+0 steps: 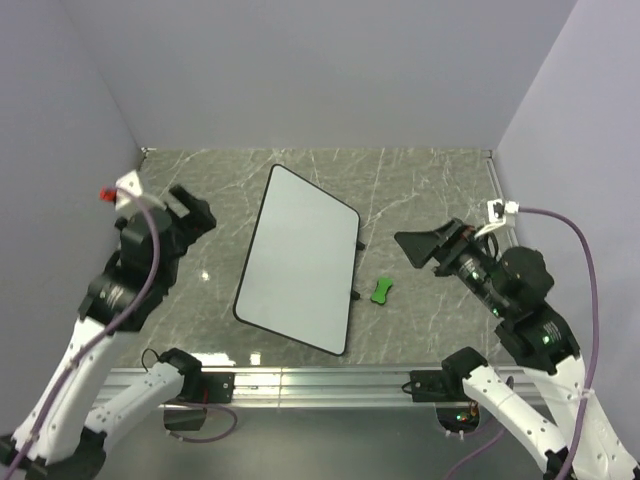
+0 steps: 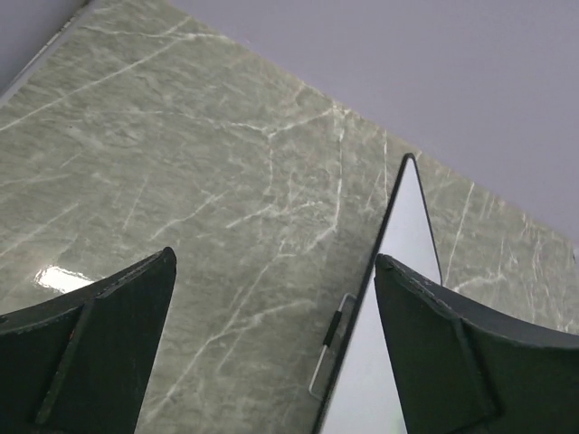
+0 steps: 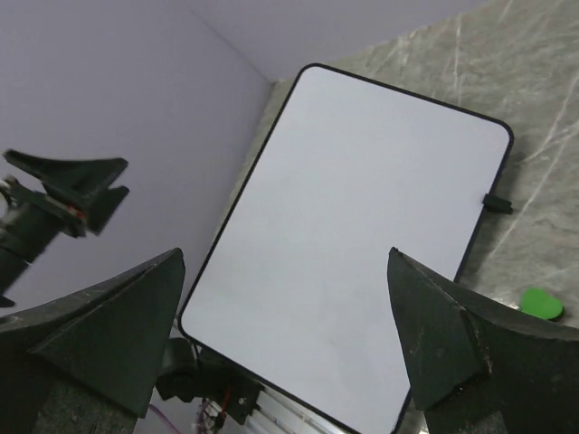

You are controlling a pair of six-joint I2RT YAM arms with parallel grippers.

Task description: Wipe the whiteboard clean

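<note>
The whiteboard [image 1: 300, 260] lies flat and tilted in the middle of the marble table, plain white with a thin black frame and no marks that I can see. It fills the right wrist view [image 3: 362, 235], and its far corner shows in the left wrist view [image 2: 407, 226]. A small green eraser [image 1: 382, 291] lies on the table just right of the board; its edge shows in the right wrist view [image 3: 541, 303]. My left gripper [image 1: 190, 212] is open and empty, raised left of the board. My right gripper [image 1: 420, 245] is open and empty, raised right of the board above the eraser.
Grey walls close the table on the left, back and right. A metal rail [image 1: 320, 385] runs along the near edge between the arm bases. A black side clip [image 3: 497, 202] sticks out of the board's right edge.
</note>
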